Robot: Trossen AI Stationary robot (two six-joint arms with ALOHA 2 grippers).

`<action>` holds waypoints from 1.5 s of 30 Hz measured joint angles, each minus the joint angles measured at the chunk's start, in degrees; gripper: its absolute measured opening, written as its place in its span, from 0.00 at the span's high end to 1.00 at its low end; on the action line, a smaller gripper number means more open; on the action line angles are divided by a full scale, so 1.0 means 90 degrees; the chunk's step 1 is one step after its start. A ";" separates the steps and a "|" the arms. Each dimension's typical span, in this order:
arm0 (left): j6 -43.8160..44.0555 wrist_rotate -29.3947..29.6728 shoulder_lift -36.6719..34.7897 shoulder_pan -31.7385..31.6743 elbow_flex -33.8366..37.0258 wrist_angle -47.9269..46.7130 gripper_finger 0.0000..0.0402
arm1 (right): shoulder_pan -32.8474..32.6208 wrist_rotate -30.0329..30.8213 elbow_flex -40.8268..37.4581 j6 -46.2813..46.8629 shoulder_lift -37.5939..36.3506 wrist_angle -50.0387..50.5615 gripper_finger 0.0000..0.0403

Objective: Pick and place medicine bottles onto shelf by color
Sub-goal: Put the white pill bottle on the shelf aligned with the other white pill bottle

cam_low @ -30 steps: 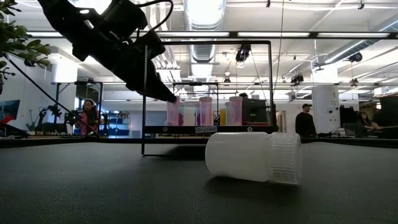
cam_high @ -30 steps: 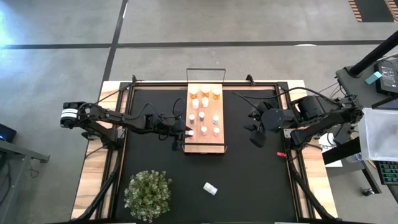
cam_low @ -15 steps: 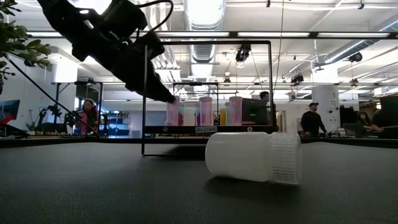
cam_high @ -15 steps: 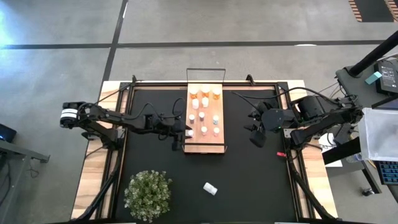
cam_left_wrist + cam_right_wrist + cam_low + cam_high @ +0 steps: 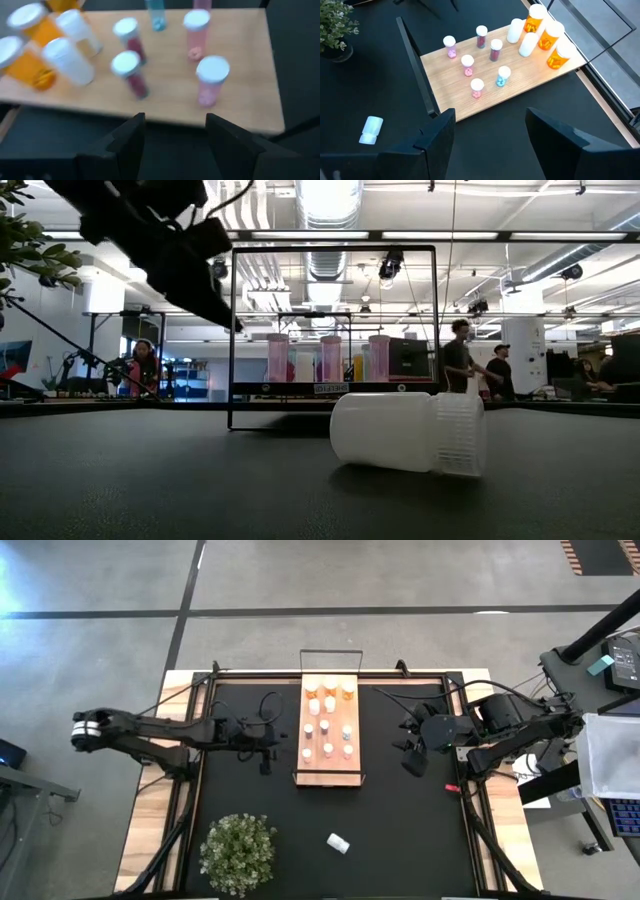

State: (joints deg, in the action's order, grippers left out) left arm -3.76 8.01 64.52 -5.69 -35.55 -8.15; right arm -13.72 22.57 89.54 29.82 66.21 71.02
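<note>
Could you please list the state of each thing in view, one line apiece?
Shelf: raised above the mat, carrying upright bottles.
Orange bottles: upright, capped, at one end of the shelf.
Pink bottles: upright, capped.
White bottle: lying on its side on the mat, off the shelf.
Left hand: open, empty, beside the shelf.
Right hand: open, empty, over the mat.

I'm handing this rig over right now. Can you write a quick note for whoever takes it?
Left gripper: open, empty, over the mat beside the shelf.
Right gripper: open, empty, waiting on the shelf's other side.
Done: eleven bottles stand on the shelf, the orange ones and white ones at its far end, pink, red and one blue nearer.
Left: one white bottle lying on the mat near the plant.
</note>
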 joint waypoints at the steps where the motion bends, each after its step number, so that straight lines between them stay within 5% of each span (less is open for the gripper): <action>1: 0.0030 0.0029 -0.0126 0.0000 0.0000 -0.0134 0.52 | 0.0000 0.0000 0.0000 0.0000 0.0001 -0.0001 0.42; 6: 0.0045 0.0119 -0.0805 0.0002 0.0001 -0.0385 0.52 | 0.0000 0.0000 -0.0001 0.0000 0.0001 -0.0002 0.42; 12: 0.0143 0.0983 -0.1598 0.0002 -0.0058 -0.0307 0.52 | -0.0001 0.0000 -0.0001 0.0000 0.0001 -0.0002 0.42; 19: 0.0880 0.1080 -0.2071 0.0019 -0.0129 0.1232 0.52 | -0.0002 0.0000 -0.0001 0.0000 0.0001 -0.0002 0.42; 27: 0.0900 0.0680 -0.1748 0.0308 -0.0233 0.2555 0.52 | 0.0001 0.0000 -0.0001 0.0000 0.0001 -0.0256 0.42; 37: 0.1016 -0.0009 -0.0915 0.0633 -0.0342 0.5059 0.52 | 0.0001 0.0011 -0.0001 -0.0394 0.0001 -0.2315 0.42; 45: 0.2027 -0.0092 -0.0580 0.0966 -0.0338 0.5365 0.52 | 0.0001 -0.0051 0.0026 -0.0376 -0.0004 -0.2453 0.42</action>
State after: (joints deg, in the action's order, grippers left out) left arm 14.48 7.19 59.30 3.00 -38.59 40.14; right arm -13.72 22.11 89.78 26.44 66.17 48.95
